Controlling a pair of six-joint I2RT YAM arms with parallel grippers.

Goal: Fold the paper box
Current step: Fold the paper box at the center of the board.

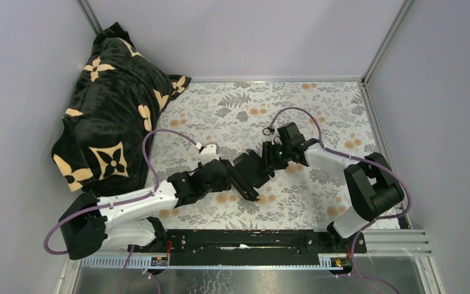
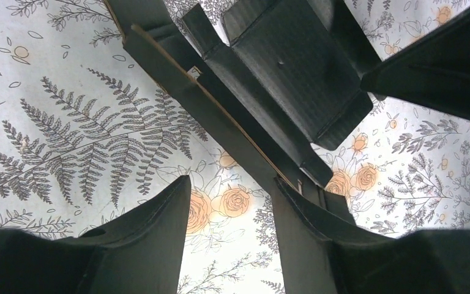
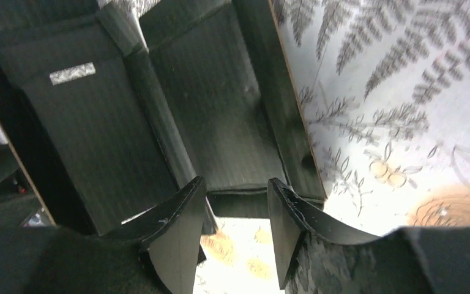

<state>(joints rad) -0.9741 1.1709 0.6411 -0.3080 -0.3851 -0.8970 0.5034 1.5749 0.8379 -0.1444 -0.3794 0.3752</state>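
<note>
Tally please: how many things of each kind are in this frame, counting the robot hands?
Matte black creased card paper box: 1
Black plush blanket with cream flower motifs: 1
Black two-finger robot hands: 2, left hand and right hand
Total: 4

Arms: two, the left arm (image 1: 136,204) and the right arm (image 1: 367,187). Grippers: two, the left gripper (image 1: 235,176) and the right gripper (image 1: 269,162), each with two fingers. Box (image 1: 251,170): one. Blanket (image 1: 113,116): one. Purple cables (image 1: 150,153): two, one per arm. Floral table cover (image 1: 324,110): one. Rail (image 1: 245,242): one.
</note>
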